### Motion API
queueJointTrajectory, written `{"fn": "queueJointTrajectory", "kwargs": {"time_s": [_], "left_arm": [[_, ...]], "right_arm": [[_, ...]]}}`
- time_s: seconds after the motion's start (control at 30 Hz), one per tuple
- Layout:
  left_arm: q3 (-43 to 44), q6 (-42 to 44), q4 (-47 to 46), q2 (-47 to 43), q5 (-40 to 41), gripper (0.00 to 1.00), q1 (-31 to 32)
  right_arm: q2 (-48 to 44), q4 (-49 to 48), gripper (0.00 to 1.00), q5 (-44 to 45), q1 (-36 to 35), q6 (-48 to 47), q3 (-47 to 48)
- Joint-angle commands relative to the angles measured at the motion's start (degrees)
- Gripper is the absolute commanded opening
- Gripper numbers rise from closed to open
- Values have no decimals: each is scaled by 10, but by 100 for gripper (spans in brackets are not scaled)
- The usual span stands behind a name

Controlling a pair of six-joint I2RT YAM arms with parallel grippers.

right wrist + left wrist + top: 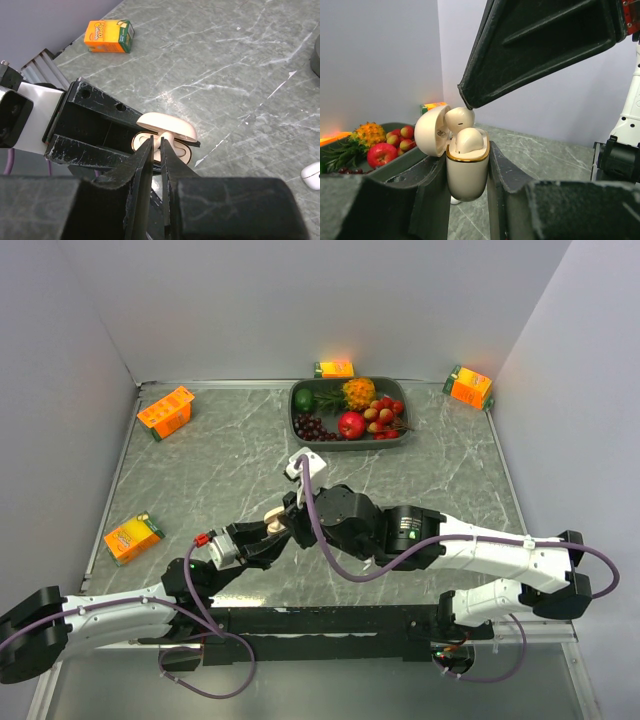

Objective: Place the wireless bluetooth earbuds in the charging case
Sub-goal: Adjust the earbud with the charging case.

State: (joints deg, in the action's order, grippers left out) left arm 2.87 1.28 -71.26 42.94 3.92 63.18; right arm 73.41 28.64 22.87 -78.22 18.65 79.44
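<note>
Charging case (465, 181): upright, lid (431, 131) swung open, clamped by its sides in the left gripper (468, 167); first earbud (468, 141) seated in its well. Second earbud (459, 119): just above the free well, beside the lid, pinched, as we read it, at the tips of the nearly closed right gripper (157, 150). Risks we log: released off-line, it tips out onto the table (240, 60); pressed hard, it drives the case through the left grip or knocks the lid shut.

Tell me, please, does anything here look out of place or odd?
One small white piece, perhaps an earbud, lies loose on the table, apart from the open charging case that the left gripper holds. Nothing else looks spilled or damaged.
</note>
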Motion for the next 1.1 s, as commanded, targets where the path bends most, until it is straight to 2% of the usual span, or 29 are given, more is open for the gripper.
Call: {"fn": "queueJointTrajectory", "kwargs": {"time_s": [0.0,0.47,0.7,1.07], "left_arm": [[13,-5,-44,-8,-5,1,-1],[13,-4,-41,-14,-2,1,-2],[10,-3,-42,-17,1,1,-1],[9,-7,-42,-19,-1,1,-1]], "right_arm": [[-22,19,19,21,10,7,-6],[-36,19,19,24,17,12,-13],[-66,2,24,31,16,5,-20],[-29,5,23,14,16,-13,12]]}}
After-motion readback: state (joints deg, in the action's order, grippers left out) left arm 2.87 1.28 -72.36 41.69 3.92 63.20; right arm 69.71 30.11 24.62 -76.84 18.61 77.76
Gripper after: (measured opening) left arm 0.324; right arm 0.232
